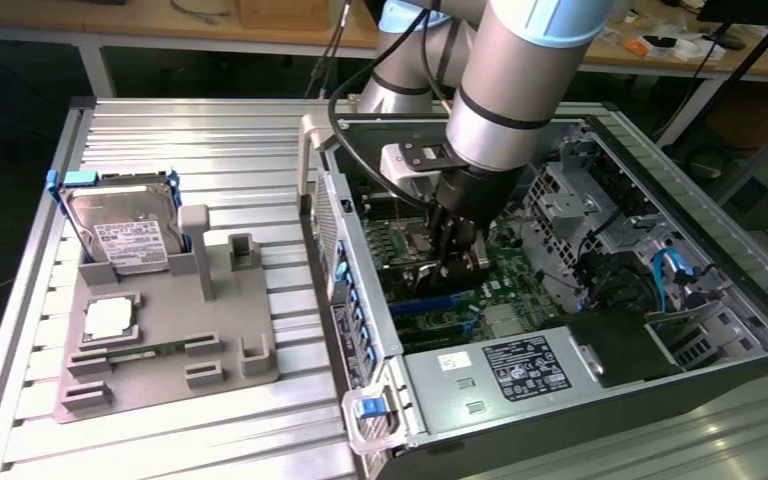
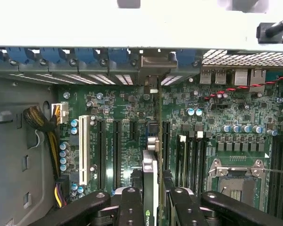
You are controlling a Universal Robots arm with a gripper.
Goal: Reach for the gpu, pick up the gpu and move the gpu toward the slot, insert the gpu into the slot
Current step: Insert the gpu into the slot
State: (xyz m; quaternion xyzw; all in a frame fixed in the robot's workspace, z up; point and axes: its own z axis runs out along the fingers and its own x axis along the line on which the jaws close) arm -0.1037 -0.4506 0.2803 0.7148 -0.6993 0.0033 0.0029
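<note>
The graphics card (image 2: 151,176) stands on edge, clamped between the claw's (image 2: 153,200) partly closed fingers, low over the green board (image 2: 127,94). The blue slot (image 1: 422,301) lies just beneath the claw. Pickup and carry look done; I cannot tell whether the card is seated.

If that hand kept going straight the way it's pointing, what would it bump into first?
The green motherboard: the hand points straight at it, and the gpu it carries would probably touch first.

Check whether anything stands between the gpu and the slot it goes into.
Nothing visible does. The gripper holds the gpu edge-on, close over the motherboard, between neighbouring sockets. The card itself hides the slot.
</note>
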